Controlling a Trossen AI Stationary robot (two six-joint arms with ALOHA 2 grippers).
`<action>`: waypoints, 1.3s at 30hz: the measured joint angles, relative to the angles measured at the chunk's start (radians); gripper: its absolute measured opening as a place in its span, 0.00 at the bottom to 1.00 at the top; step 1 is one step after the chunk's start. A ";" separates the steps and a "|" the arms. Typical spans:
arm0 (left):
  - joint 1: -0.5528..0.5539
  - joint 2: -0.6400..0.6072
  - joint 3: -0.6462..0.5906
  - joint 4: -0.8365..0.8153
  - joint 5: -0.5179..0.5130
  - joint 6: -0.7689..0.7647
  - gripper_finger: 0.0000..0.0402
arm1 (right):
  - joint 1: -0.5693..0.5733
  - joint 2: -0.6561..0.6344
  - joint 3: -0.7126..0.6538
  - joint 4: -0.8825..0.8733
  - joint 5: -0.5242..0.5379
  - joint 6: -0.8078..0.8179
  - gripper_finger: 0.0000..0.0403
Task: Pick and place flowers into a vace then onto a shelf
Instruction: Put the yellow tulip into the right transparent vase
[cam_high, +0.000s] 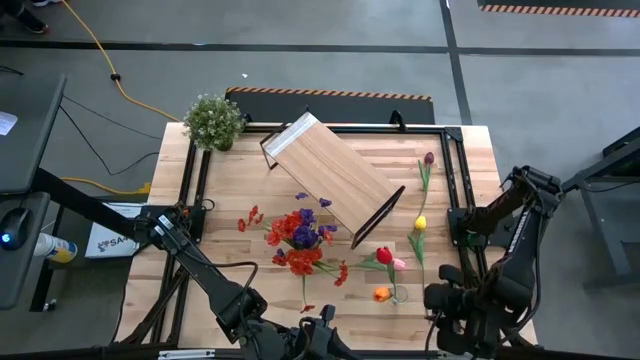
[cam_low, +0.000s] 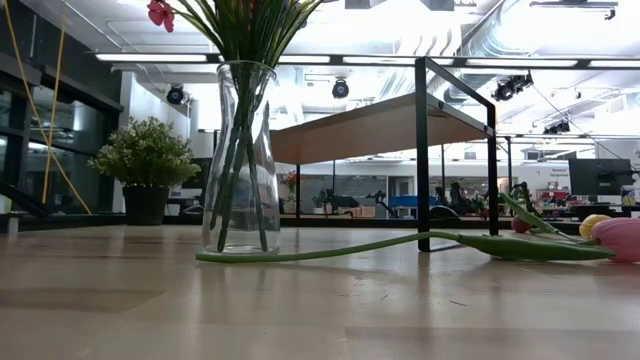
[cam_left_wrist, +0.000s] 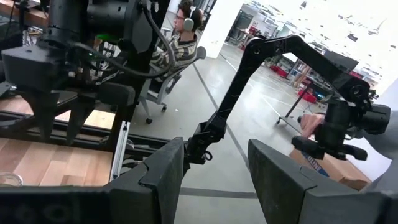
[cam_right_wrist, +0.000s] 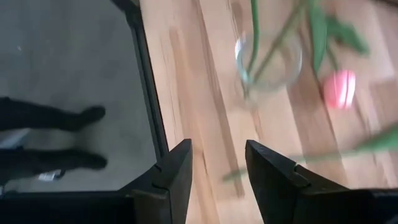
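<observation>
A clear glass vase (cam_high: 305, 262) (cam_low: 240, 160) stands on its base mid-table, holding red and purple flowers (cam_high: 300, 235). Loose tulips lie flat on the table to its right: pink (cam_high: 399, 264) (cam_right_wrist: 339, 87), yellow (cam_high: 420, 223) and dark maroon (cam_high: 428, 159); a red and an orange one stand in a second clear glass vase. The shelf (cam_high: 335, 175) stands askew behind the vase on its black legs. My left gripper (cam_left_wrist: 214, 180) is open, level, at the table's near edge. My right gripper (cam_right_wrist: 217, 180) is open, tilted down over the near right corner, with nothing between its fingers.
A bushy potted plant (cam_high: 213, 121) stands at the far left corner. A black frame rail (cam_right_wrist: 149, 112) runs along the table edge below my right gripper. A round clear glass rim (cam_right_wrist: 267, 59) with green stems shows ahead of it. A seated person (cam_left_wrist: 180, 31) is beyond the table.
</observation>
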 joint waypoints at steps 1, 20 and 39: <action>0.000 0.000 0.000 0.000 0.000 0.000 0.53 | 0.004 0.000 0.000 -0.010 -0.024 0.016 0.35; 0.000 0.000 0.000 -0.016 0.000 0.000 0.53 | 0.109 0.000 0.000 -0.068 -0.132 0.382 0.35; 0.000 0.000 0.000 -0.167 0.001 -0.006 0.53 | -0.002 0.000 0.000 -0.253 -0.215 0.476 0.35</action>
